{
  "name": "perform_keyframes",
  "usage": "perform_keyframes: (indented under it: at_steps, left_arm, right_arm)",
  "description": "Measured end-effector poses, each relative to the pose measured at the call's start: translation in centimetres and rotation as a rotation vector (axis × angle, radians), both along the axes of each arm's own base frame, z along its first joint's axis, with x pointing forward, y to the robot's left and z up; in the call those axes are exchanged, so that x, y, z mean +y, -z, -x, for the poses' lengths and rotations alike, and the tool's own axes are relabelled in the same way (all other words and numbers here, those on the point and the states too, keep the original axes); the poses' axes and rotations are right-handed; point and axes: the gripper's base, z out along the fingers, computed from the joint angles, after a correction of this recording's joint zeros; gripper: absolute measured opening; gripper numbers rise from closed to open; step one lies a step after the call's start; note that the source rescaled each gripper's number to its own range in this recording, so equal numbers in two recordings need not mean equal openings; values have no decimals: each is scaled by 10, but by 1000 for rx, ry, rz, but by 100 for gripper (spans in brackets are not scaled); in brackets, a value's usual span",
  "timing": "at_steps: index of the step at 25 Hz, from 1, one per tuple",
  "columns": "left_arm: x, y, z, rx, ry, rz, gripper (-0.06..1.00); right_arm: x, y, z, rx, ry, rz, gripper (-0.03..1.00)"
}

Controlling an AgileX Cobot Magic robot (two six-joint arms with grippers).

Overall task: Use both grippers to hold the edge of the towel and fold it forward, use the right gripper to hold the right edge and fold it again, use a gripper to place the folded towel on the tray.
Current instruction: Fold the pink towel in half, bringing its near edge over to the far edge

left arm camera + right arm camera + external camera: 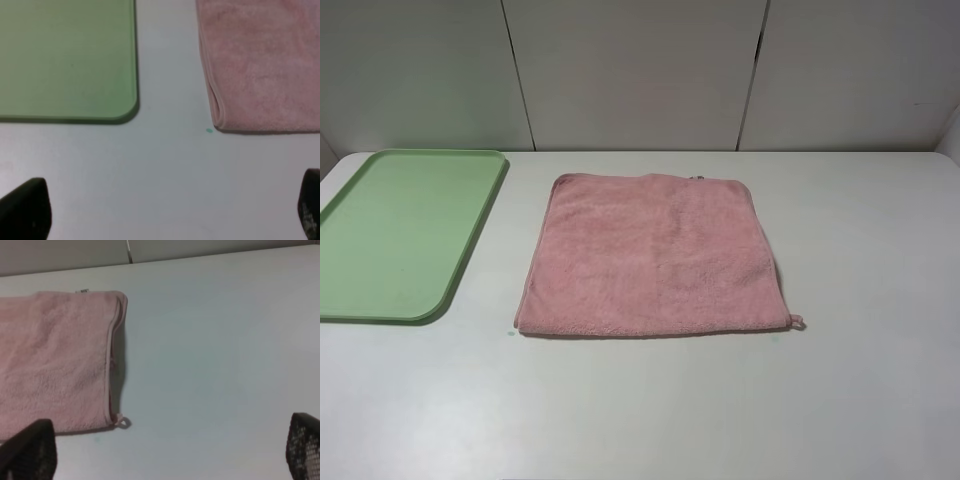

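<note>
A pink towel (655,255) lies flat in the middle of the white table, with two layers showing at its side edges and a small loop (798,322) at its near right corner. It also shows in the left wrist view (260,65) and the right wrist view (55,360). A green tray (400,230) sits to its left and is empty; it also shows in the left wrist view (65,55). My left gripper (167,215) is open above bare table near the towel's near left corner. My right gripper (170,450) is open near the towel's near right corner. Neither arm shows in the exterior view.
The white table (860,400) runs wide to the right of and in front of the towel. A pale panelled wall (640,70) stands behind the table's back edge. A tiny green speck (209,131) lies by the towel's near left corner.
</note>
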Motion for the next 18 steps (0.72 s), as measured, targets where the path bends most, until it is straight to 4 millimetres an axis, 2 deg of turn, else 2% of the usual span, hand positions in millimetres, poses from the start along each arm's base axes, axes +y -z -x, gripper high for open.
perform_keyframes:
  at_steps: [18]
  left_arm:
    - [0, 0, 0, 0, 0, 1, 100]
  right_arm:
    - [0, 0, 0, 0, -1, -1, 100]
